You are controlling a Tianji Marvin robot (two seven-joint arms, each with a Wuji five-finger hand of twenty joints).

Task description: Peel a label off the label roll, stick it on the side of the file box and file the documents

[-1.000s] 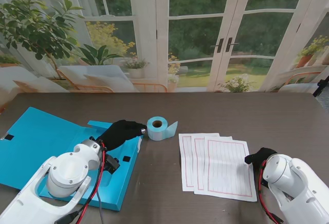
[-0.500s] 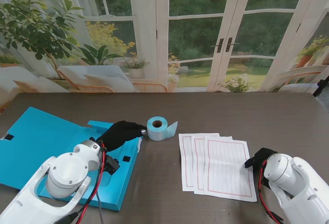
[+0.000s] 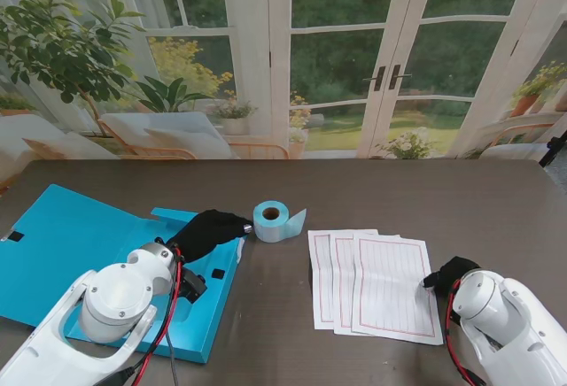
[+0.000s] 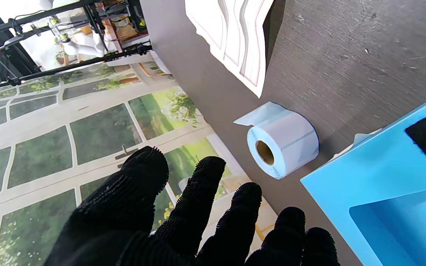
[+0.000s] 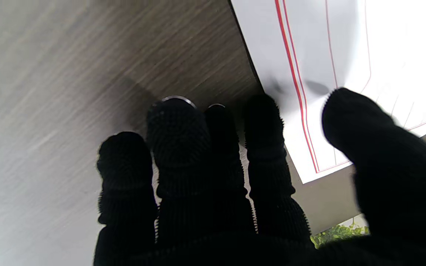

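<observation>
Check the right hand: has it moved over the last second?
Yes. The right hand has slid right and nearer to me, still at the edge of the documents, which shifted slightly too.

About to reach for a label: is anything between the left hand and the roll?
Nothing visible. The black-gloved left hand sits open just left of the pale blue label roll, only bare dark wood table between its fingertips and the roll.
</observation>
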